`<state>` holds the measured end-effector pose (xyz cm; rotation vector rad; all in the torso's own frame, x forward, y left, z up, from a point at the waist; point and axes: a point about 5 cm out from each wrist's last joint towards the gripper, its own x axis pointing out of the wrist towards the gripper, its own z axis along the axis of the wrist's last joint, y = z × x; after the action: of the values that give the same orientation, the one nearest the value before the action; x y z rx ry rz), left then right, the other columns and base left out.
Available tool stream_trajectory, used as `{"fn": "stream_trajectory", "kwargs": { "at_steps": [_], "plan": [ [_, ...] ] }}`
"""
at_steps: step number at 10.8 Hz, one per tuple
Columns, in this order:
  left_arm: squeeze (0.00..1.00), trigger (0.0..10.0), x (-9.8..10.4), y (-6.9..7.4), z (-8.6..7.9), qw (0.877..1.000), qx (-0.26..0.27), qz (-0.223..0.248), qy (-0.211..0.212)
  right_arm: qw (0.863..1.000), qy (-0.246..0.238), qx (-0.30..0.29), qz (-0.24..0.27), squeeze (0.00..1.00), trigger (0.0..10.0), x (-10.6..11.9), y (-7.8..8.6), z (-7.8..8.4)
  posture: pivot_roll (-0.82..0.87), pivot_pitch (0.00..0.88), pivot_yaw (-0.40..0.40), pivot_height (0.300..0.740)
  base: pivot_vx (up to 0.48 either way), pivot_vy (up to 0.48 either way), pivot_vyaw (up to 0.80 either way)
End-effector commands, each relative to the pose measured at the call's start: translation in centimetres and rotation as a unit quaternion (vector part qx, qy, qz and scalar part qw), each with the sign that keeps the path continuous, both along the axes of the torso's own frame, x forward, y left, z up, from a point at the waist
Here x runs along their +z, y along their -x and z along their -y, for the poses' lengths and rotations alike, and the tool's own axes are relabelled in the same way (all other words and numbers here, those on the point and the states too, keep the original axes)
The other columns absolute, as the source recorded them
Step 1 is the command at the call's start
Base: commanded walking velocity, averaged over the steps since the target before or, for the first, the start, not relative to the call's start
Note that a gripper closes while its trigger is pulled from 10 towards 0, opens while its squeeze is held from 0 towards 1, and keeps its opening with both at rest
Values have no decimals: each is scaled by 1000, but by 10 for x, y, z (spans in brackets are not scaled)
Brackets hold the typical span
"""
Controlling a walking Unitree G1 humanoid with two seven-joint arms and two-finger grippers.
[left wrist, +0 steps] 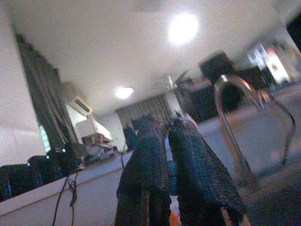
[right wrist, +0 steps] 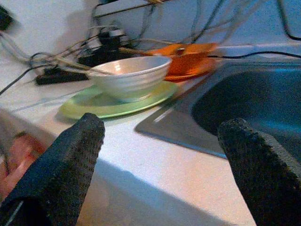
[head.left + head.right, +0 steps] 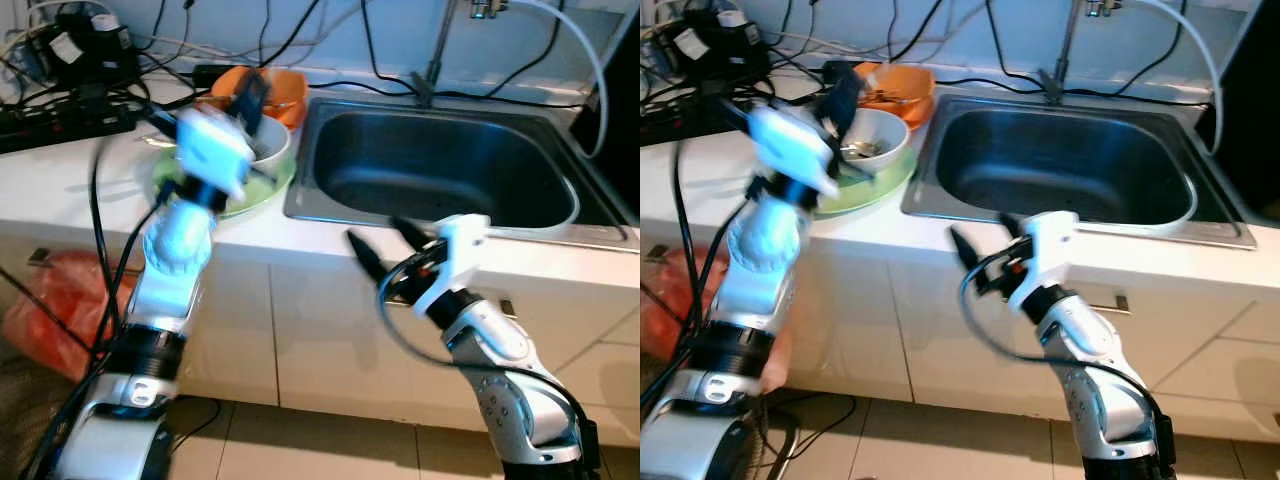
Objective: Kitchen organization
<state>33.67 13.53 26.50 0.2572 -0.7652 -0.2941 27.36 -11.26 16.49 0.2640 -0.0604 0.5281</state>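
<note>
A white bowl (image 3: pixel 875 135) with utensils in it sits on a green plate (image 3: pixel 878 185) on the white counter, left of the steel sink (image 3: pixel 330 212). Behind it stands an orange bowl (image 3: pixel 287 90). My left arm is raised over the counter, and its gripper (image 3: pixel 250 95) is above the two bowls, fingers (image 1: pixel 146 160) pressed together and pointing up and away with nothing held. My right gripper (image 3: pixel 372 232) hangs open in front of the counter edge by the sink's near left corner. In the right wrist view its fingers (image 2: pixel 61 169) frame the plate (image 2: pixel 113 101) and bowl (image 2: pixel 129 75).
A faucet (image 3: pixel 435 55) rises behind the sink. Black cables and a power strip (image 3: pixel 60 120) crowd the counter's back left. A red bag (image 3: pixel 60 300) hangs at the left, beside the white cabinet fronts (image 3: pixel 330 340).
</note>
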Motion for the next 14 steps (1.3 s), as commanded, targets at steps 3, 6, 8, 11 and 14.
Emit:
{"fn": "stream_trajectory", "kwargs": {
  "at_steps": [3,6,8,11,14],
  "plan": [
    [0,0,6,-10,30,934,-223,-161,228,976,-190,-79,-71,0,10000,9,-27,20,38,0,-20,740,0,0,0],
    [0,0,-18,-4,52,792,-397,-293,359,957,-260,-91,-89,0,10000,18,-40,28,35,0,-13,740,0,0,0],
    [0,0,-30,-6,51,746,-415,-327,406,952,-281,-82,-86,0,10000,26,-43,24,32,0,-8,740,0,0,0],
    [0,0,-49,-9,48,712,-402,-368,443,944,-317,-62,-71,0,10000,43,-50,18,29,4,-9,740,0,0,0],
    [0,0,-56,-7,51,696,-402,-384,455,940,-330,-50,-68,0,10000,49,-55,11,35,7,-15,740,0,0,0]
  ]
}}
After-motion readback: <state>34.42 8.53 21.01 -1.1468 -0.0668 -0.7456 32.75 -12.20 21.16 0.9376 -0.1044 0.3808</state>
